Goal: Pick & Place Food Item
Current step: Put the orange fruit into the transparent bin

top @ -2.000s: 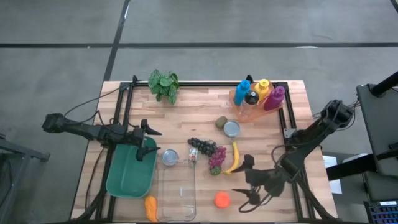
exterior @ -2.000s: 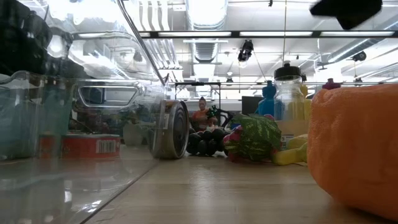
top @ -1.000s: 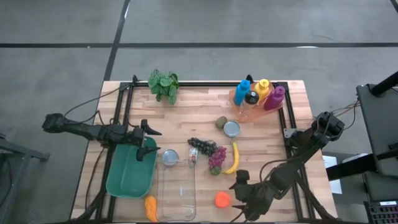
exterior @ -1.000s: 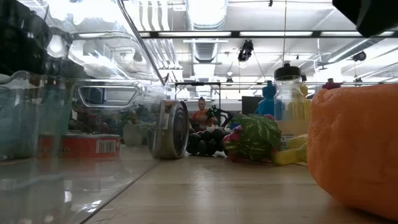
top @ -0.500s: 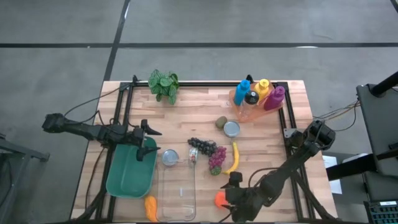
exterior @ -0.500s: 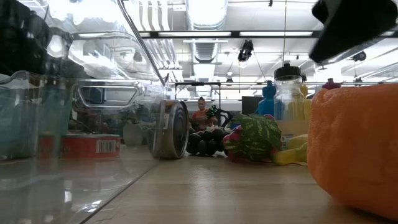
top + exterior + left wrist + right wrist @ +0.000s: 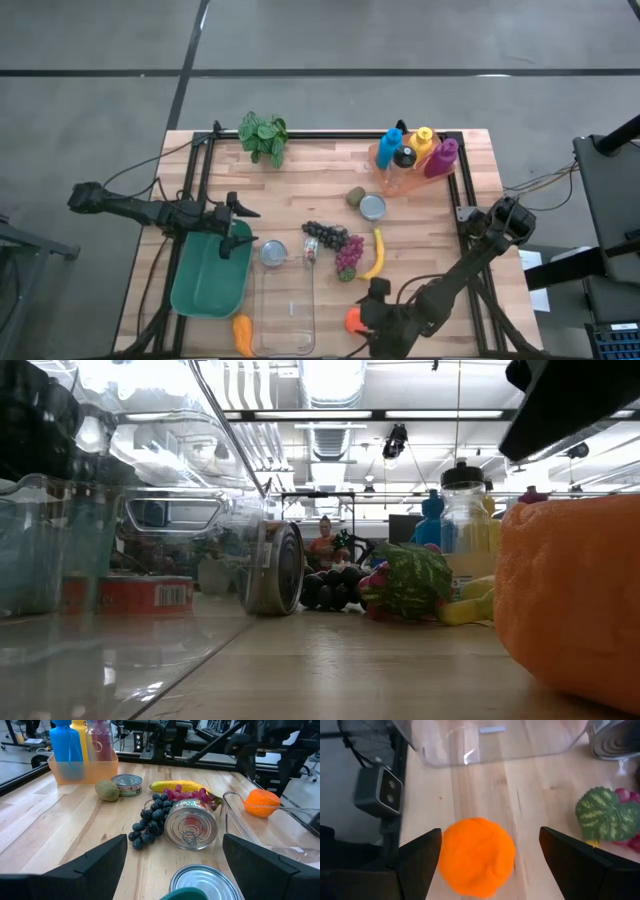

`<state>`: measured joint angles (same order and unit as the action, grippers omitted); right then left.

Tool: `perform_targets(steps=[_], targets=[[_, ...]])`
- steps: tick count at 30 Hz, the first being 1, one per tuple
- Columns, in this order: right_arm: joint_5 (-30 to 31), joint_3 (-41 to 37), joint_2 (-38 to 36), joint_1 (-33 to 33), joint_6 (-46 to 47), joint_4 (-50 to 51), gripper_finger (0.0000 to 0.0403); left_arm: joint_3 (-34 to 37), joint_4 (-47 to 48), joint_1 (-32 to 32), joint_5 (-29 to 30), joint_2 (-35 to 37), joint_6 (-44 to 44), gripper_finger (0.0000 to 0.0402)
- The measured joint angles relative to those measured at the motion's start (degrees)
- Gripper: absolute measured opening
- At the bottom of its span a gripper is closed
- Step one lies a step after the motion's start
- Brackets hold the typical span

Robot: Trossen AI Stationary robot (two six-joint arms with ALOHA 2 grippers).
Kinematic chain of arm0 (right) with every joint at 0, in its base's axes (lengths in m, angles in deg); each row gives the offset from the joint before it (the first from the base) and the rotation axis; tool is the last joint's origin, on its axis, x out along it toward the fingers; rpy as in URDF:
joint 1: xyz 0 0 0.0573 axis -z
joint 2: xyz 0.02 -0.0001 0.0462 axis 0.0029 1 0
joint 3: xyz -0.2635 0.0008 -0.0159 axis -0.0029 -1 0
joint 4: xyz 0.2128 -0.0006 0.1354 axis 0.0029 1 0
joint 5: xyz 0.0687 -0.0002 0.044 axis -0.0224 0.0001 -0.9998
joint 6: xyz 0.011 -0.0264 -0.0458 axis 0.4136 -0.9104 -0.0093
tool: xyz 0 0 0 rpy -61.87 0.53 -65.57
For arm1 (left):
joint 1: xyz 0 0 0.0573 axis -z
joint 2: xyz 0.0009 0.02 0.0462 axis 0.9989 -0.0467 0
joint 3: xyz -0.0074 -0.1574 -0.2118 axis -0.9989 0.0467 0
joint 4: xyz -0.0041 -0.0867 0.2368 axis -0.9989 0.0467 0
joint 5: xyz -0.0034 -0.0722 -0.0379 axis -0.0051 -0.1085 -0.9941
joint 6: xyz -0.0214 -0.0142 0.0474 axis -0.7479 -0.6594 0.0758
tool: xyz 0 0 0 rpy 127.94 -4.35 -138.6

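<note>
We see the wooden bench [image 7: 320, 180] carrying everything, with a black frame along its edges. On its left side sits the green bin [image 7: 210, 278], and just beside it, toward the near edge, the clear plastic container [image 7: 285, 310], which lies empty. At the far right corner a clear orange caddy [image 7: 400, 178] holds blue, yellow, black-capped and purple bottles, and a leafy green plant [image 7: 263, 136] rests at the far edge.

The left hand [image 7: 236, 228] hangs over the far rim of the green bin, its fingers [image 7: 95, 865] spread wide and holding nothing. The right hand [image 7: 372, 318] is low at the near edge of the bench, right over the orange [image 7: 477, 856]; its fingers [image 7: 420, 855] stand apart on either side of the fruit, and we cannot tell whether they touch it. The orange lies on the bench between the clear container and the right-hand frame.

In the middle we find dark grapes [image 7: 325, 235], red grapes [image 7: 349, 256], a banana [image 7: 378, 254], a can lying on its side [image 7: 273, 252], two upright tins [image 7: 372, 207] and a kiwi [image 7: 355, 196]. A carrot [image 7: 242, 334] lies at the near edge below the bin.
</note>
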<state>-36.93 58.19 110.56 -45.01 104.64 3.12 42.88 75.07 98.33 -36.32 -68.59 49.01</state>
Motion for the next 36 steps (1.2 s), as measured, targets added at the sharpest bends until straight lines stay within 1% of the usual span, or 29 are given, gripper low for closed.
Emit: perform_targets(steps=[5,11,21,24,26,30,36], targets=[[0.0,-0.8,0.0,-0.2,4.4,-2.9,0.0334,0.0,0.0,0.0,0.0,0.0,0.0,0.0336],[-0.1,-1.2,0.0,-0.3,8.8,-2.9,0.0334,0.0,0.0,0.0,0.0,0.0,0.0,0.0336],[-0.2,-2.8,0.0,-0.3,8.9,-2.7,0.0334,0.0,0.0,0.0,0.0,0.0,0.0,0.0336],[-2.9,-2.9,0.0,-0.3,15.2,-3.0,0.0334,0.0,0.0,0.0,0.0,0.0,0.0,0.0336],[-4.6,-3.0,0.0,-0.4,17.3,-3.0,0.0334,0.0,0.0,0.0,0.0,0.0,0.0,0.0336],[-4.6,-3.0,0.8,-0.9,16.2,-3.4,0.0334,0.0,0.0,0.0,0.0,0.0,0.0,0.0336],[-3.9,-2.8,5.6,-1.0,14.2,-4.6,0.0334,0.0,0.0,0.0,0.0,0.0,0.0,0.0336]])
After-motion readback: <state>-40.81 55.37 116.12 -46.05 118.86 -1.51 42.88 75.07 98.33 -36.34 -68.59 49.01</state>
